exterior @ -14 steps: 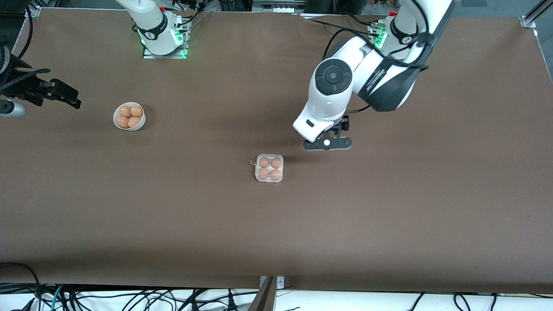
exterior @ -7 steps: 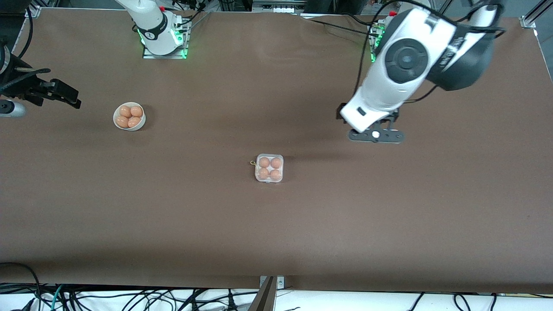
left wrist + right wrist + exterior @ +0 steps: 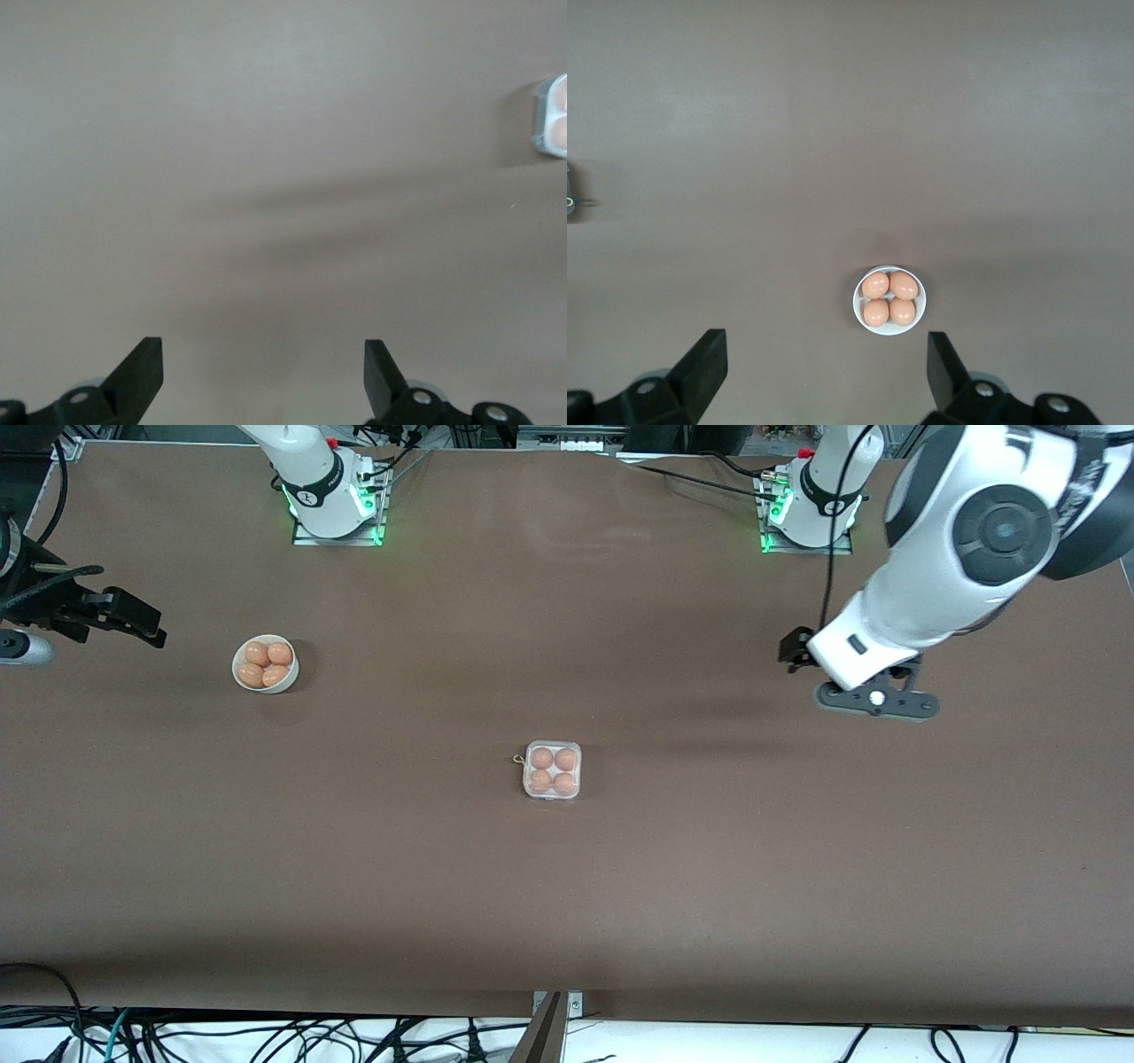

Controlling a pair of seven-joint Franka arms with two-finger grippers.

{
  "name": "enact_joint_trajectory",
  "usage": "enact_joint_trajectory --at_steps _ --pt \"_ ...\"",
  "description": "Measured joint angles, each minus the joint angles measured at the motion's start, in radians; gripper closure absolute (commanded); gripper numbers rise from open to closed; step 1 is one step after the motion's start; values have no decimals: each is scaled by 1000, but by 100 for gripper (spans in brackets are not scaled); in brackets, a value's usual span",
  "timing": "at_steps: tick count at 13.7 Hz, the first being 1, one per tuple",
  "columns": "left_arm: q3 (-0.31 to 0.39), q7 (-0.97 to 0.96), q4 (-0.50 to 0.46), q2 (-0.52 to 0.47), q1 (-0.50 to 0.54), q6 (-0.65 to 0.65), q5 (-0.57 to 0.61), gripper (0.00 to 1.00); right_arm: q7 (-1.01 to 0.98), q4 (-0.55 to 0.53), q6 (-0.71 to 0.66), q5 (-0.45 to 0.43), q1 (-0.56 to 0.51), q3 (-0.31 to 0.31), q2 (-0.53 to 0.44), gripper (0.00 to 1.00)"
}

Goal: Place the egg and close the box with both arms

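Box (image 3: 553, 771): sitting shut, four cells filled.
Left gripper (image 3: 873, 700): jaws apart, hovering toward left arm's end from box.
Right gripper (image 3: 824, 372): jaws apart, waiting above bowl (image 3: 889, 298).
Risk: lid possibly springing open if unlatched.

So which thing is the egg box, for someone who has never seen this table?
Start at the brown table and look to its middle. The box sits there alone, nearer the front camera than the white bowl. Both hold four orange-brown eggs, but the box is square clear plastic and the bowl is round.
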Motion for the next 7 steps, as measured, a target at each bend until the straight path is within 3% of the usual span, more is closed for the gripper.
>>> enact_joint_trajectory --at_steps 5,7 --pt "183 263 -35 -80 3 -33 -35 0 0 0 0 0 0 0 0 0" --pt "214 330 -50 -94 28 -33 -41 0 0 0 0 0 0 1 0 0"
